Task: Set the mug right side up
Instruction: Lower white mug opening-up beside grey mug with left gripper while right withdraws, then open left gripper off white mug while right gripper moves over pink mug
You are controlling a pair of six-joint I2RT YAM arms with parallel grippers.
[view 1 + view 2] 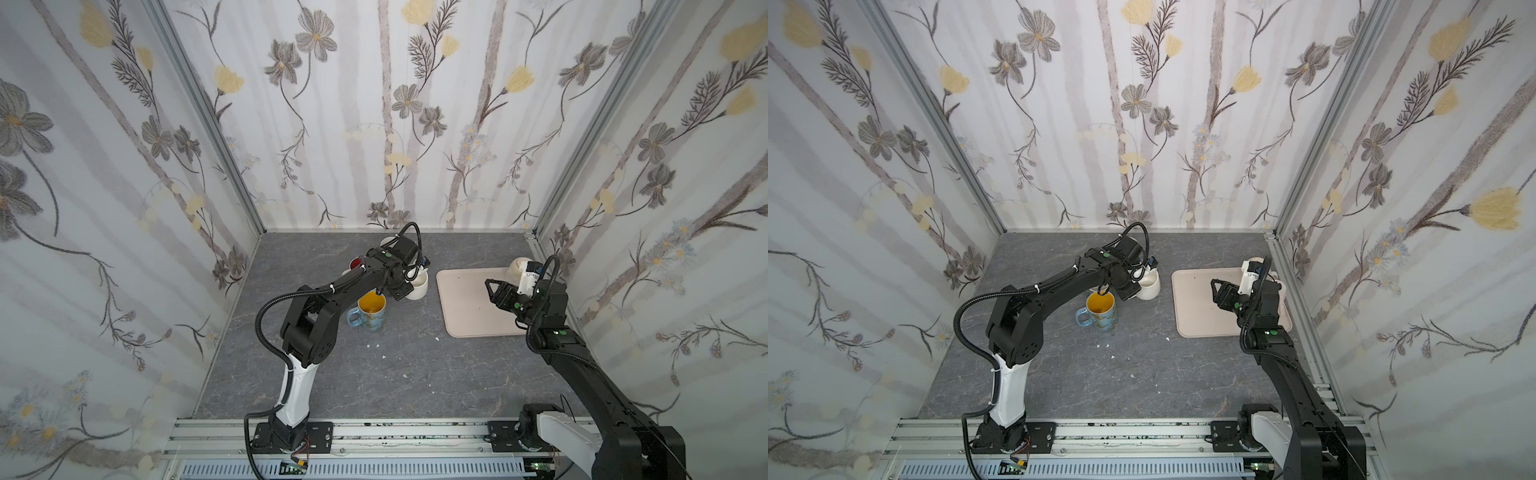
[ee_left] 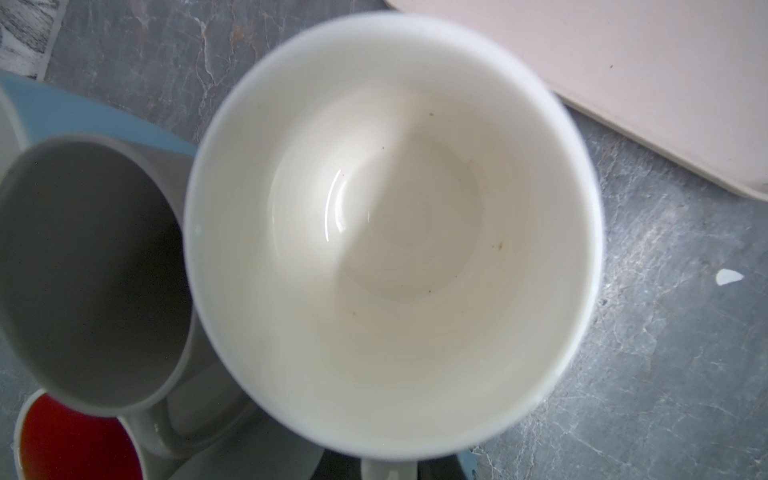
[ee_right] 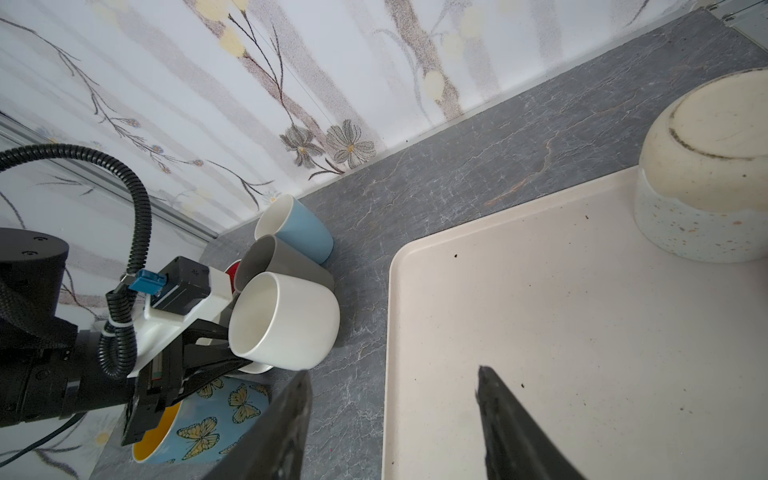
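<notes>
White mug (image 1: 419, 286) is held upright, mouth up, a little above the grey table (image 1: 374, 386), just beside the left edge of the pink tray (image 1: 465, 307) and apart from it. You get the same placing in both top views. Left gripper (image 3: 239, 362) comes in low at the mug's side with its fingers (image 3: 208, 359) drawn tight together. They close on what looks to be the mug's handle, though the mug body hides most of the contact in the right wrist view. The left wrist camera looks straight down into the mug (image 2: 390, 232): pale glazed inside, a few dark specks. Around it sits a cluster of other upright mugs. A grey mug (image 3: 278, 259) touches it on the far side, with a blue mug (image 3: 303, 232) behind that near the back wall and a red-lined mug (image 2: 75, 440) half hidden. A butterfly mug (image 1: 371, 311) with a yellow inside stands nearer you, under the left arm. Right gripper (image 3: 394, 370) hangs over the tray with its jaws set well apart, both fingers over the tray. In the tray's far right corner you have a speckled cup (image 3: 702, 187) sitting base up, mouth down. Small white flecks (image 1: 376, 345) lie scattered on the table in front of the mugs.
</notes>
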